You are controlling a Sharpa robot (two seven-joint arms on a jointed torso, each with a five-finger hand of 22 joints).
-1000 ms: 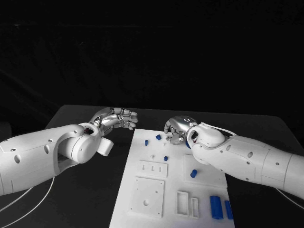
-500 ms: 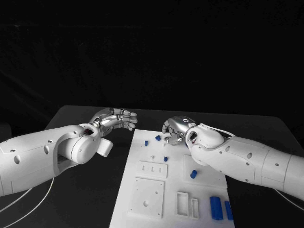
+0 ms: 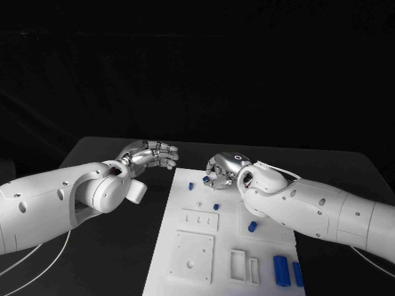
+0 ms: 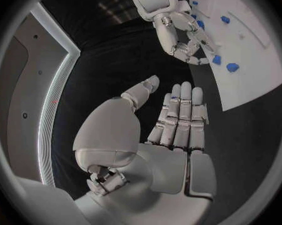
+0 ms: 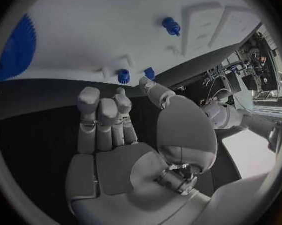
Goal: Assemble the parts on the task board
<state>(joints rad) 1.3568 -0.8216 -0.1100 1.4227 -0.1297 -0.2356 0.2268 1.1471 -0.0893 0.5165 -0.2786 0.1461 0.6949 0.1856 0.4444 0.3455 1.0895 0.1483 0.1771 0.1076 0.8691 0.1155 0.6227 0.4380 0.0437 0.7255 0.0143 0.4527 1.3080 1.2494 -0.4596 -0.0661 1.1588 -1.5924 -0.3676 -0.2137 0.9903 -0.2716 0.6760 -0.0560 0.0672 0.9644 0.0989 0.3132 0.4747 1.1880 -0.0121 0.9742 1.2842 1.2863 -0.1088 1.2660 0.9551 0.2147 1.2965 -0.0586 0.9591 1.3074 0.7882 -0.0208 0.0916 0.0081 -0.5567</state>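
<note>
At the bottom of the head view, the white board (image 3: 223,246) is running up the middle of the black table (image 3: 100,154). Nearest the lower edge, at the board's lower right, two long blue pieces (image 3: 281,269) are lying side by side, with a pair of narrow raised slots just to their left and a raised square with a hole left of those. A little higher, a short blue piece (image 3: 251,227) is sitting right of centre, close beside the right arm (image 3: 331,213) that is crossing in from the lower right. Above a smaller raised square, a small blue piece (image 3: 215,206) is standing near the board's middle.

Toward the board's far end, a blue piece (image 3: 191,185) is lying at centre left, and another blue piece (image 3: 205,179) is just beside the right hand (image 3: 223,168). That hand is hovering over the board's far edge with its fingers curled downward — whether it is touching the piece cannot be told from here. In the right wrist view its fingers (image 5: 100,117) are curled and close together with the thumb apart, holding nothing, and two blue pieces (image 5: 123,76) are showing just past the fingertips.

The left hand (image 3: 149,154) is hanging over bare table left of the board's far corner, holding nothing. In the left wrist view its fingers (image 4: 181,117) are lying straight and side by side, thumb out to one side — the board well apart beyond them.
</note>
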